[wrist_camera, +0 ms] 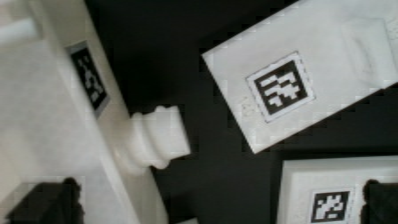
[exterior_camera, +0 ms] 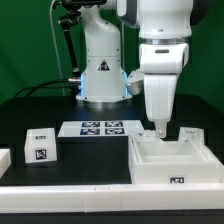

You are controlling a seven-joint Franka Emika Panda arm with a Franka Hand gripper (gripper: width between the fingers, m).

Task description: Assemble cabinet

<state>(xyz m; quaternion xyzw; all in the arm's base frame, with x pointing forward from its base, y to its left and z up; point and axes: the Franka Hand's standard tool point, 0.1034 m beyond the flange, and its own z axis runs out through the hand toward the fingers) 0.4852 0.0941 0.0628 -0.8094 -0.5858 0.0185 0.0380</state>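
Toward the exterior view's right front lies the cabinet [exterior_camera: 172, 165], open side up. Its long axis runs across the view, and a tag shows on its near wall. That wall hides the front of the hollow; the rest shows only plain white floor. The gripper [exterior_camera: 157, 130] hangs at the cabinet's back wall. In the blurred wrist view its dark fingers [wrist_camera: 45, 200] stand well apart, clamped on nothing. A drawer block [exterior_camera: 40, 146] sits well apart on the exterior view's left, and another white piece [exterior_camera: 3, 158] is cut off at that edge. The marker board [exterior_camera: 100, 128] lies between block and cabinet, further back.
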